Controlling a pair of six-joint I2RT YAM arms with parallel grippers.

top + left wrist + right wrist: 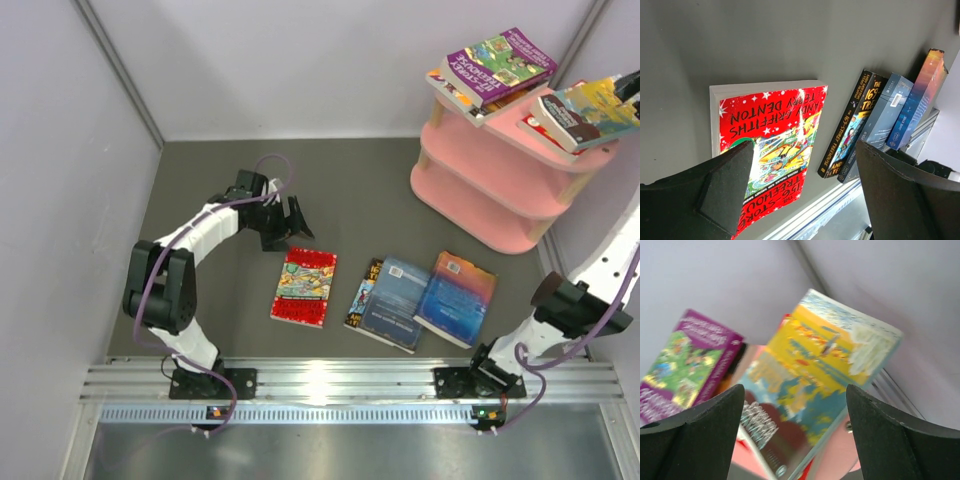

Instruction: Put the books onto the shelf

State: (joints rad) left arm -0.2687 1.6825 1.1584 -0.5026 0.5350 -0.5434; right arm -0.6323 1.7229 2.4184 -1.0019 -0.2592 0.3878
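The pink shelf (500, 190) stands at the back right. On its top board lie a purple book (495, 62) over another, and a yellow book (588, 108) on a small pile. My right gripper (795, 387) hovers open just over the yellow book (825, 365), holding nothing. On the table lie a red Treehouse book (304, 286), a black Treehouse book (361, 294), a grey-blue book (398, 303) and a blue-orange book (457, 297). My left gripper (292, 228) hangs open above the table, just behind the red book (770, 135), empty.
Pale walls close in the table on the left, back and right. A metal rail (340, 380) runs along the near edge by the arm bases. The three right-hand table books overlap one another.
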